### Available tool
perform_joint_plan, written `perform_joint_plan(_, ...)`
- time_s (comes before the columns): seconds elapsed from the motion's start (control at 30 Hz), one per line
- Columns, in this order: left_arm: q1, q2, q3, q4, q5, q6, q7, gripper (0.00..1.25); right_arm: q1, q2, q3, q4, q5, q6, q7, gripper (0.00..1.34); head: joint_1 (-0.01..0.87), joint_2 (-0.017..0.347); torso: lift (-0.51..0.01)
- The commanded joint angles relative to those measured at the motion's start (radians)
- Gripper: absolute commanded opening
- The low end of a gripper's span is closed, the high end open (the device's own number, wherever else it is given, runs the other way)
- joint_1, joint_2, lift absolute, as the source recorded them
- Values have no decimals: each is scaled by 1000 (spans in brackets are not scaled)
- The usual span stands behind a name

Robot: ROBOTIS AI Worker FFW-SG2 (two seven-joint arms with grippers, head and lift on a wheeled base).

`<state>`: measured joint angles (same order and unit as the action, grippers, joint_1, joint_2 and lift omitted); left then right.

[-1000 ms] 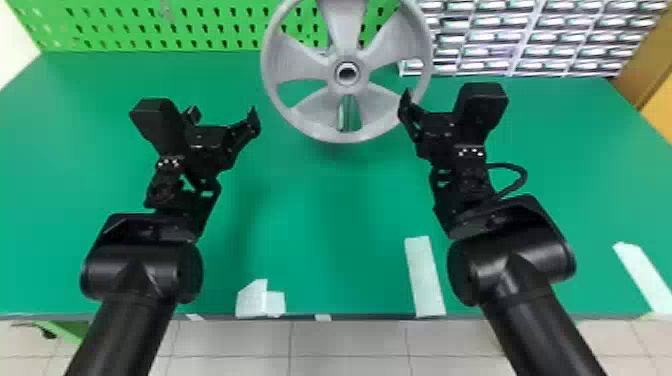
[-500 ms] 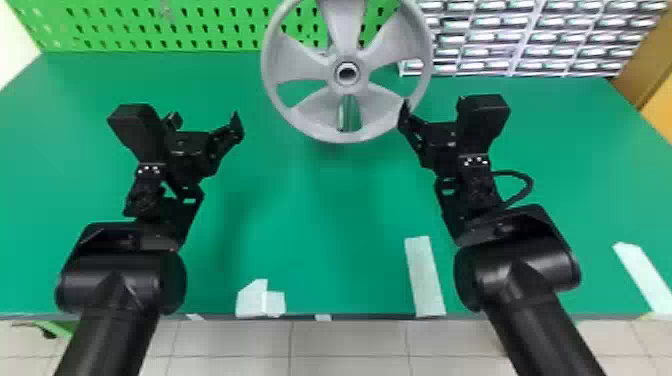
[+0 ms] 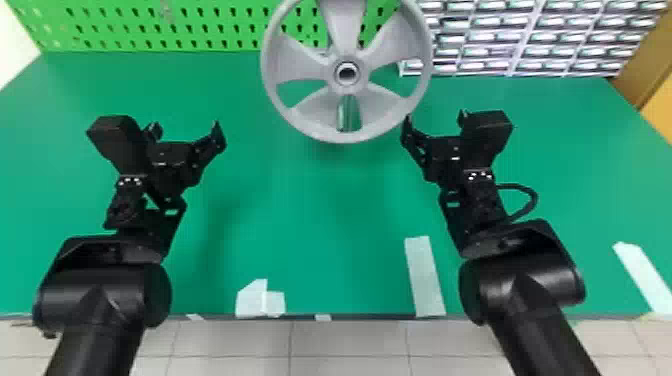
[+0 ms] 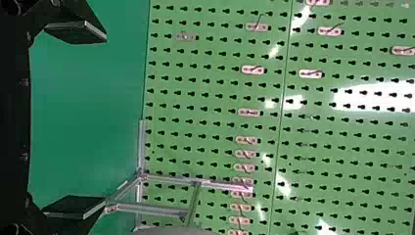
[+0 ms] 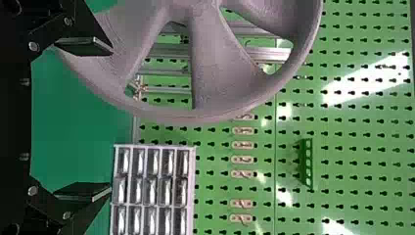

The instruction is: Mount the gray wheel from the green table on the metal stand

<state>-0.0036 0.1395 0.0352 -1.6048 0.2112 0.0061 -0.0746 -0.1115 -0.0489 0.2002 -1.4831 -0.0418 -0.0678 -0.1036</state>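
The gray wheel is upright against the metal stand, so mounting looks done or nearly so. The left fingers and right fingers are spread wide, both empty; next, probably, check seating and back clear of the rim. The green tabletop bears pale tape before a pegboard and small drawers.

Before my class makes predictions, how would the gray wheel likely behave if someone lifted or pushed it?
The gray wheel looks stiff, since broad spokes brace its rim. Wide gaps between them suggest it may be fairly light for its size. Stood on edge, that round rim would probably roll.
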Motion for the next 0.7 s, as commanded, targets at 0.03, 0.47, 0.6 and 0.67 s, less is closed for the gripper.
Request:
perform_joint_plan(0.03,14,0,15,-3,-12,0,-1,1134,9,-3,-10,6,2,-12,18,1039,867,52,-100)
perform_joint_plan(0.47,33,0,43,-6,-52,0,-1,1132,36,-2,-31,9,5,-18,33,1039,867,52,-100)
perform_joint_plan(0.6,34,0,45,-6,-52,0,-1,1132,38,0,-35,9,5,-20,33,1039,867,52,-100)
perform_joint_plan(0.67,33,0,45,-6,-52,2,-1,1132,38,0,-35,9,7,-21,33,1039,867,52,-100)
